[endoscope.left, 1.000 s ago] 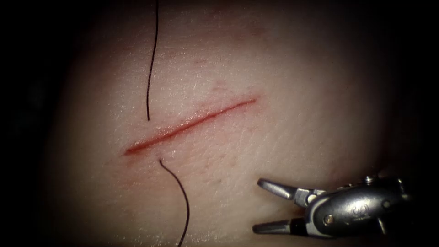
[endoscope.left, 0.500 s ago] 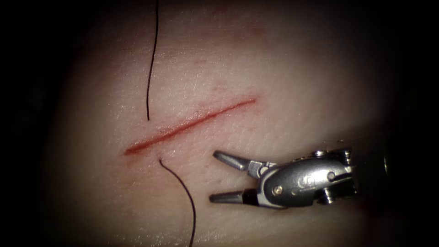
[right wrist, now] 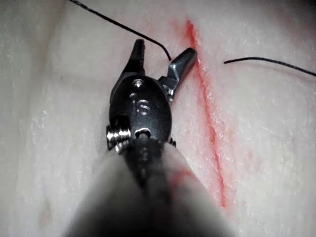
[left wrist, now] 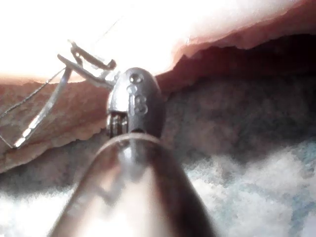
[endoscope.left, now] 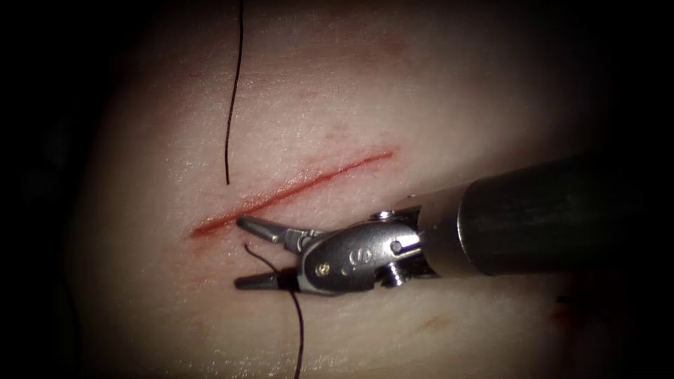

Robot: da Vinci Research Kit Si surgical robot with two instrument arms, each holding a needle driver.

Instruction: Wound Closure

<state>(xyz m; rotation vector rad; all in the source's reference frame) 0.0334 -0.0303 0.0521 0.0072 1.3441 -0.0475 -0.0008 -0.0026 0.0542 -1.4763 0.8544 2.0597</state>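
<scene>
right tool [endoscope.left: 239, 253]: I see it coming in from the tissue's right edge, shaft low over the surface, tips just below the left end of the cut
right jaws: spread wide, clamped on nothing; the upper jaw tip nearly touches the cut line, the lower jaw lies further down the tissue
tissue [endoscope.left: 421, 105]: pale pork belly, lit in the middle
cut [endoscope.left: 295, 186]: thin red slanted line, unclosed, running from lower left up to upper right
lower strand [endoscope.left: 300, 344]: dark thread running up from the tissue's bottom edge, passing under the right tool's lower jaw; the point where it goes into the tissue sits in the gap between the two spread jaws, below the cut, not pinched
upper strand [endoscope.left: 232, 105]: dark thread coming down from the tissue's top edge, going into the tissue just above the cut near its left end, apart from the tool
right wrist view: the same tool [right wrist: 165, 47] with jaws apart, the point where one strand goes into the tissue between them, the cut [right wrist: 207, 123] just beside one jaw
left tool [left wrist: 65, 51]: off at the tissue's ragged edge, away from the cut
left jaws: I read them as closed on the needle, near one end of its curve
needle [left wrist: 42, 111]: curved, silvery, hanging free from the left jaws in front of the tissue's edge, not in the tissue
</scene>
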